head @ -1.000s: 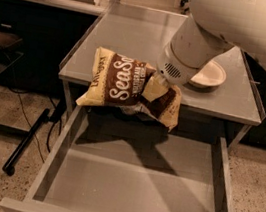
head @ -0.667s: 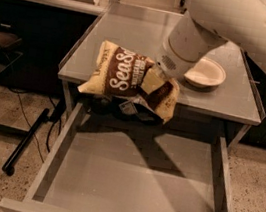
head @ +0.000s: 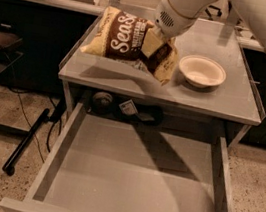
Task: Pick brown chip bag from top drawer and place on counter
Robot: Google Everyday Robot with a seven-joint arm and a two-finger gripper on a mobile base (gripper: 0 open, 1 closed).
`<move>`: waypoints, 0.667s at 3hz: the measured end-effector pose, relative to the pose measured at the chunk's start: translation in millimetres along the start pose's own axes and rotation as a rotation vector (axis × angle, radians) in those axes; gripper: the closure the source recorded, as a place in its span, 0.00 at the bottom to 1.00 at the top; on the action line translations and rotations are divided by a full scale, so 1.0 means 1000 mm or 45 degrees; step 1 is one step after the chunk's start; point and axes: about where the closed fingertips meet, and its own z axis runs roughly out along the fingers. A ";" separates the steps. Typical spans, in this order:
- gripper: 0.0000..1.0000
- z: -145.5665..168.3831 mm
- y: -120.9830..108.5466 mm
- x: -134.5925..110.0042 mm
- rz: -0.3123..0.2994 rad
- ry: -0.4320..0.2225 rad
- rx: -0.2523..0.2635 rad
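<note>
The brown chip bag (head: 121, 40), dark brown with white "Sea S" script and cream-yellow ends, hangs just above the left part of the counter (head: 215, 99). My gripper (head: 152, 44) is shut on the bag's right half, its pale fingers (head: 151, 40) pressed into the crinkled foil. The white arm comes down from the top right. The top drawer (head: 120, 182) is pulled wide open below the counter, and its flat grey bottom is bare.
A white round bowl (head: 202, 71) sits on the counter right of the bag. Small items (head: 127, 108) lie on a shelf under the counter. A black stand leg (head: 25, 141) and cables lie on the speckled floor at left. A dark cabinet stands behind.
My gripper has lifted the chip bag up and back from the counter's front edge over the drawer to above the counter's left side.
</note>
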 end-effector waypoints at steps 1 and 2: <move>1.00 -0.014 -0.011 -0.011 0.012 -0.034 0.034; 1.00 0.014 -0.018 -0.012 0.040 0.010 0.012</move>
